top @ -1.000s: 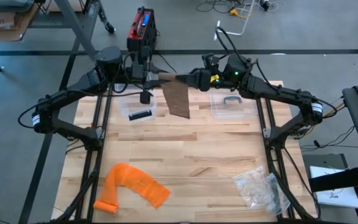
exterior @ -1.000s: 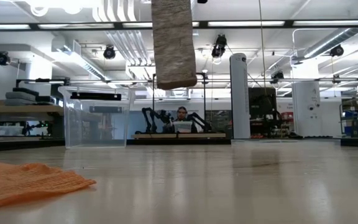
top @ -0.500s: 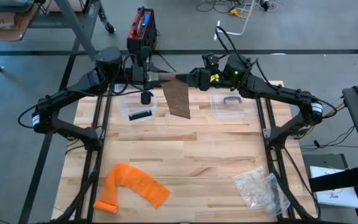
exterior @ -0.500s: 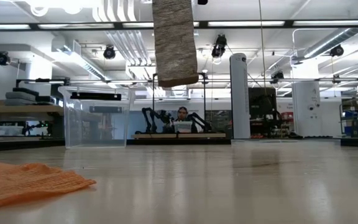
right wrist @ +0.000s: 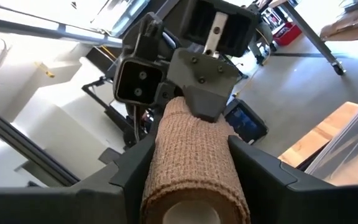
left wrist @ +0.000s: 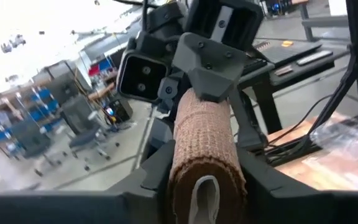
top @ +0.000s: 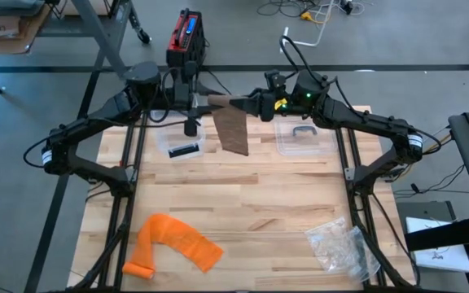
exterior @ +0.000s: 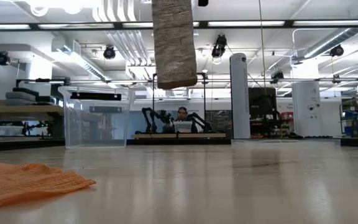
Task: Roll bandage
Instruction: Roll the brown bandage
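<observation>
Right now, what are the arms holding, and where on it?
Both hold the brown bandage in the air over the table's far edge. The left gripper and right gripper have the rolled part endwise, one at each end; the loose tail hangs free below.

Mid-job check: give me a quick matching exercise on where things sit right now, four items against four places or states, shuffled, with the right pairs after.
Things:
1. brown bandage
2. orange bandage
3. clear bin with dark handle
4. clear plastic packet

Places or states:
A. lying on the table's near left part
B. lifted above the table between the left gripper and the right gripper, loose end hanging
C. lying on the table's near right part
D. standing at the far edge, below the left arm

Pairs: 1-B, 2-A, 3-D, 4-C
</observation>
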